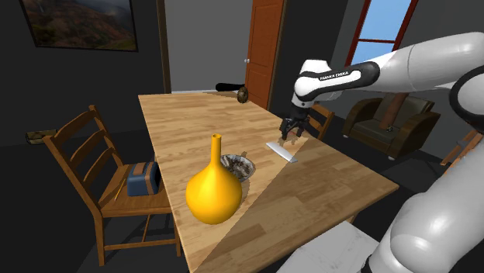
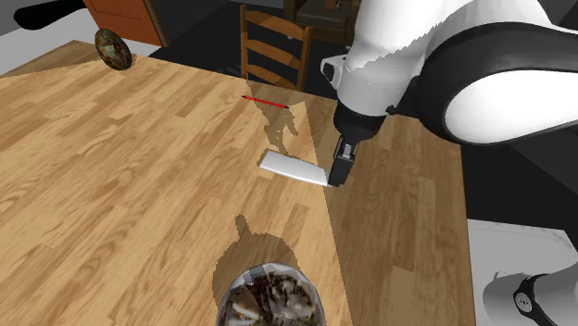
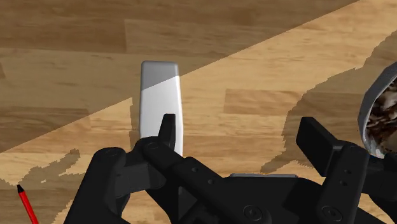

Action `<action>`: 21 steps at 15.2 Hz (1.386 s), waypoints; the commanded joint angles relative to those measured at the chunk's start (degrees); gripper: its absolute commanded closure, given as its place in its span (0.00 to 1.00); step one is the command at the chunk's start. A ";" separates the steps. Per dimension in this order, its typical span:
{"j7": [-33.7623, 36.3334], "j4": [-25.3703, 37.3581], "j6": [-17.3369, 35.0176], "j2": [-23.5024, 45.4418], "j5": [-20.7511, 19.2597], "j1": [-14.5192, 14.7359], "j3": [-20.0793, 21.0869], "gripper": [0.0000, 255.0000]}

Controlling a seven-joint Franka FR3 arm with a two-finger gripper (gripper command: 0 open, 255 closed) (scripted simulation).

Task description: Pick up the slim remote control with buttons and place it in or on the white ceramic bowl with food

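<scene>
Hovering with the black gripper point(image 2: 340, 169) low over one end of the slim grey remote point(image 2: 292, 168). Holding the two fingers point(image 3: 167, 129) apart, gripping nothing, one finger overlapping the remote's end in the wrist view. Showing the remote lying flat on the wooden table point(image 1: 194, 116), apart from the bowl point(image 1: 238, 165) of food standing just beside the yellow vase point(image 1: 213, 194).

remote point(image 1: 281, 151) and bowl point(image 1: 239, 165) apart on the table point(image 1: 194, 116), vase point(image 1: 213, 190) beside bowl
</scene>
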 commanded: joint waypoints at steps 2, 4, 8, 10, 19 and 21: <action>-2.74 3.28 2.25 6.64 1.62 -0.59 -1.59 0.00; -4.41 5.80 3.32 11.03 2.96 -1.10 -2.29 0.00; -7.65 11.68 4.72 19.99 5.91 -2.61 -3.10 0.00; -9.11 15.06 5.03 24.53 7.38 -3.64 -3.20 0.00; -10.92 15.98 9.58 30.80 9.67 -4.94 -2.60 0.00; -10.98 15.84 9.94 31.04 9.78 -4.97 -2.55 0.00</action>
